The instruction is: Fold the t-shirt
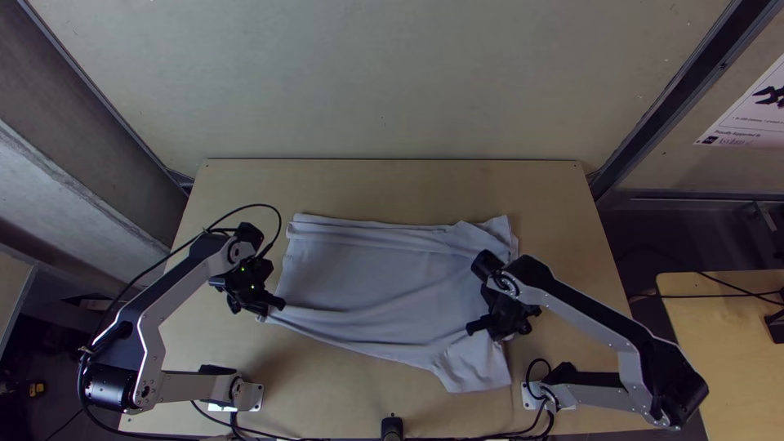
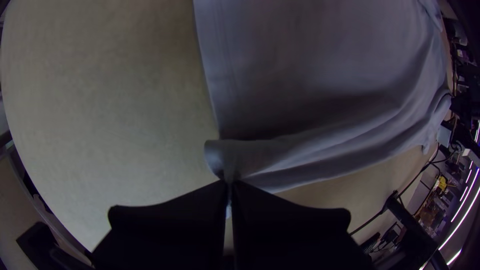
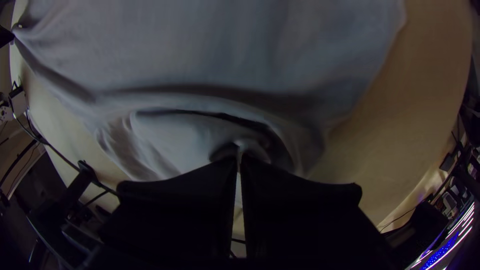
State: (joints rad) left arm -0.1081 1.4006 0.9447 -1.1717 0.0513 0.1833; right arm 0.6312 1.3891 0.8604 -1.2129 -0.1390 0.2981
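A pale t-shirt point(image 1: 367, 273) lies across the table point(image 1: 392, 188) — the left gripper point(image 1: 282, 305) pinching its near left corner, the right gripper point(image 1: 472, 329) gripping gathered cloth toward the near right, presumably to carry that edge over evenly.

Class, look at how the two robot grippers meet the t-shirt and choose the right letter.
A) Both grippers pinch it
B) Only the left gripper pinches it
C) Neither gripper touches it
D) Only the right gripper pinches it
A: the left gripper has cloth of the t-shirt between its fingers, and the right gripper pinches up another part.
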